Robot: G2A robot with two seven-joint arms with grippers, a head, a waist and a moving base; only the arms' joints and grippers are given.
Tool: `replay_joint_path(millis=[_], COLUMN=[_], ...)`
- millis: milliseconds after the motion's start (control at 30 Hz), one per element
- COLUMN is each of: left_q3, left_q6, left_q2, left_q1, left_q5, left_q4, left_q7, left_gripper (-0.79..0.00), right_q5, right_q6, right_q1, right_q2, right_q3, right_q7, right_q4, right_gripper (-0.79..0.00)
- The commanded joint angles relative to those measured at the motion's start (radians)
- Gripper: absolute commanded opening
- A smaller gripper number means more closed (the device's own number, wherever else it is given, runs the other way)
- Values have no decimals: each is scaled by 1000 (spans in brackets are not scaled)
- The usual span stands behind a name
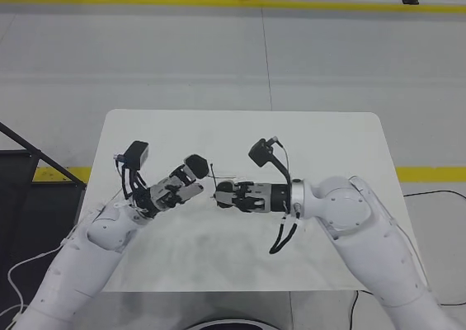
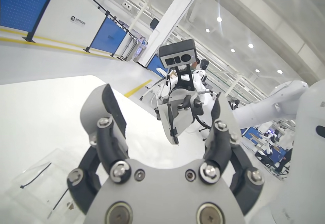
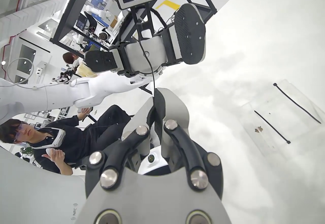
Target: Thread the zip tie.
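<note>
A thin black zip tie (image 3: 151, 78) sticks out of the clenched right gripper (image 3: 155, 99), held above the middle of the white surface (image 1: 331, 140). The left gripper (image 1: 193, 180), released, faces it from just left. Two spare ties (image 3: 297, 103) lie on a clear sheet (image 3: 284, 113).

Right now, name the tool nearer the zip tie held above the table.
Right. The right tool is shut on the zip tie; the left tool, open, faces it without gripping it.
</note>
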Motion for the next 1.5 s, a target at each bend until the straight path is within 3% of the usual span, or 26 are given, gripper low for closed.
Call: replay_joint_path(millis=[0,33,167,600,933,1300,1467], left_q3=[-4,-5,-10,15,16,16,16], left_q6=[0,0,0,0,0,0,0], left_q2=[6,9,10,-6,-10,-13,-13], left_q1=[0,1,0,-11,-7,-7,-7], left_q5=[-38,-50,-54,37,62,74,79], left_q4=[-7,-9,-5,12,6,7,9], left_q7=[-55,-70,-94,-43,-11,9,13], left_gripper=[-299,-372,-468,-502,-625,-680,-767], right_q5=[-4,-6,-7,-6,-2,-5,-5], right_q6=[5,8,16,32,32,35,35], right_q1=[-1,-1,4,31,42,45,47], right_q2=[2,2,2,-3,-5,-5,-6], right_q3=[1,1,-5,-32,-43,-48,-51], right_q7=[10,12,20,23,22,22,20], right_q4=[-6,-9,-10,9,21,25,29], right_gripper=[-785,-785,-785,-785,-785,-785,-785])
